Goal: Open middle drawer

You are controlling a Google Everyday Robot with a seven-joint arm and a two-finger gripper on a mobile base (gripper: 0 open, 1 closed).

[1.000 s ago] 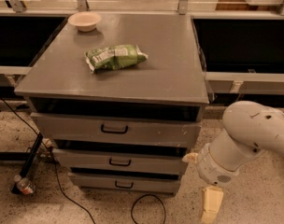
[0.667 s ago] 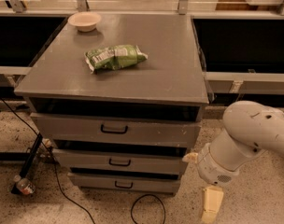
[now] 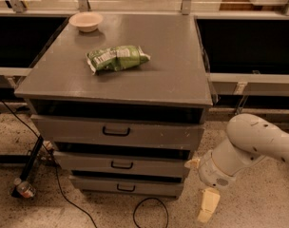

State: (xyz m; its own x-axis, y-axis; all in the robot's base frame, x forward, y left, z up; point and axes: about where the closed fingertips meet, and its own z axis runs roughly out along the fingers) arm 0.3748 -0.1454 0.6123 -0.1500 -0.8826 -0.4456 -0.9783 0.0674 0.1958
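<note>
Camera view | claw [image 3: 205, 199] low, right of middle drawer [image 3: 85, 161], state: cannot tell | drawer rigid, likely slides easily | grasp central black bar handle [image 3: 121, 165]

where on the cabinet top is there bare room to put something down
Right half of the top, from the bag to the right edge, is bare; so is the front strip. Back-left is crowded by the bowl and bag. The gripper hangs low, right of the middle drawer.
</note>
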